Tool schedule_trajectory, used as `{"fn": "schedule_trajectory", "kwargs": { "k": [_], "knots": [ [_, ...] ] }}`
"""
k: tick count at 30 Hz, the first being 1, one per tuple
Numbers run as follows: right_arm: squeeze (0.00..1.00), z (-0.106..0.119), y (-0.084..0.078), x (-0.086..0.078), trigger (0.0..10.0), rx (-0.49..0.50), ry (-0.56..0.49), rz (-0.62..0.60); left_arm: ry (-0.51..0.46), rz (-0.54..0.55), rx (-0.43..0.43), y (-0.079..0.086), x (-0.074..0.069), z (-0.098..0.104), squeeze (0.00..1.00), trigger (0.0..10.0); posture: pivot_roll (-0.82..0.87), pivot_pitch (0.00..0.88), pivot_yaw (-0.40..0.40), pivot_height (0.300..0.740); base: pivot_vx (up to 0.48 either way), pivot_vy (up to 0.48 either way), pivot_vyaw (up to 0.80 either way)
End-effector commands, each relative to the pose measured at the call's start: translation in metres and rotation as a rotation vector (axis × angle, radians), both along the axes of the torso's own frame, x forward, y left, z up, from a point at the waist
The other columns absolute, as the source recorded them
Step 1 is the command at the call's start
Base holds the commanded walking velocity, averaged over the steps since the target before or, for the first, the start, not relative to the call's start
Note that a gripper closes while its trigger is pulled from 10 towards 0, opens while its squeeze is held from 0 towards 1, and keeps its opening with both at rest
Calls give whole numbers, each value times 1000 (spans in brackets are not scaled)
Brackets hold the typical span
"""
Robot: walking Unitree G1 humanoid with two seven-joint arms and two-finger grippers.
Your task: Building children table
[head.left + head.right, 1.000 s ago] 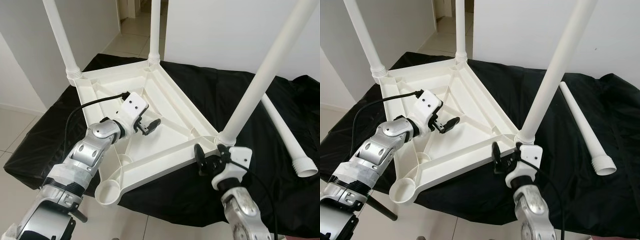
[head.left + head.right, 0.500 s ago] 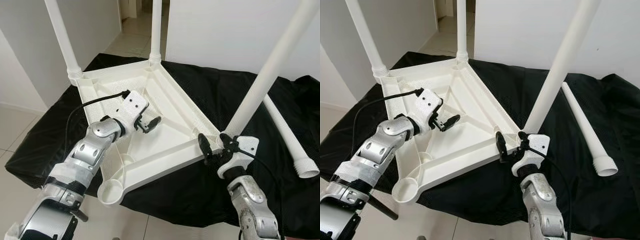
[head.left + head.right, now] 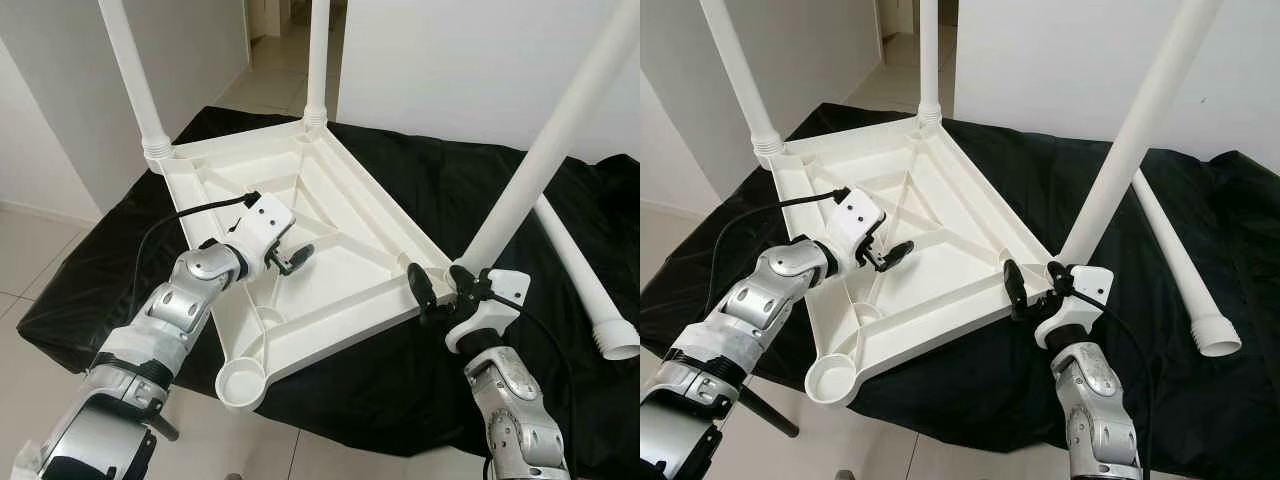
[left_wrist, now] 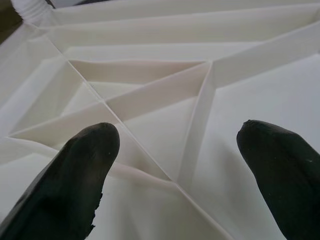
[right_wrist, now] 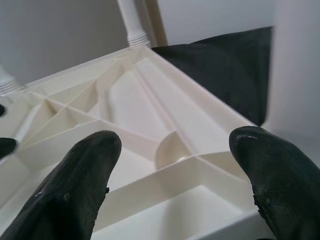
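A white plastic table top (image 3: 345, 215) lies upside down on a black cloth, ribs facing up. Three white legs stand in its corners: far left (image 3: 133, 75), far middle (image 3: 318, 55) and near right (image 3: 555, 145). The near left socket (image 3: 243, 381) holds nothing. A loose leg (image 3: 578, 275) lies on the cloth at the right. My left gripper (image 3: 292, 260) is open just above the ribs (image 4: 200, 110) in the middle. My right gripper (image 3: 445, 288) is open at the near right corner, beside that leg's base, with the corner's ribs (image 5: 165, 150) between its fingers.
The black cloth (image 3: 440, 180) covers a low surface whose near edge drops to a pale tiled floor (image 3: 30, 250). White walls stand behind and to the left. The loose leg's threaded end (image 3: 618, 340) points toward me near the right edge.
My right gripper has shifted a little sideways at the near right corner, beside the leg's base. The table top has shifted a little to the right. My left gripper stays over the ribs.
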State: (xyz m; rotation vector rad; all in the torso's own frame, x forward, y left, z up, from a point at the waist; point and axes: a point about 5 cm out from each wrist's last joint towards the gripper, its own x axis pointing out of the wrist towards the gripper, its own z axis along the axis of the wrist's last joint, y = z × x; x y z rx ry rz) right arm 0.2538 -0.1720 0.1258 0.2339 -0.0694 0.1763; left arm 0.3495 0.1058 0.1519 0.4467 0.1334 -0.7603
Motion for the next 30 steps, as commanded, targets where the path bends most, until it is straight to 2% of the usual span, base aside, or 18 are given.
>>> {"fn": "schedule_trajectory", "kwargs": {
  "k": [1,10,14,19,21,23,26,30],
  "knots": [
    [0,-1,8,2,10000,16,3,47,58,5,35,1,2,-11,0,10000,-71,0,1,740,0,0,0],
    [0,4,9,6,10000,10,-26,74,63,15,25,-4,8,-9,0,10000,-72,0,1,740,0,0,0],
    [0,7,8,8,10000,-2,-46,90,63,12,14,-14,11,-7,0,10000,-69,0,1,740,0,0,0],
    [0,7,8,8,10000,-2,-46,90,63,12,14,-14,11,-7,0,10000,-69,0,1,740,0,0,0],
    [0,7,5,11,10000,-23,-54,71,35,21,-36,-26,19,3,0,10000,-84,0,5,740,0,0,0],
    [0,7,5,11,10000,-23,-54,71,35,21,-36,-26,19,3,0,10000,-84,0,5,740,0,0,0],
    [0,4,6,13,10000,-50,-63,62,-5,20,-92,-39,27,18,0,10000,-83,0,6,740,0,0,0],
    [0,4,7,12,10000,-53,-71,53,-20,6,-109,-44,29,24,0,10000,-83,0,5,740,0,0,0]
  ]
}}
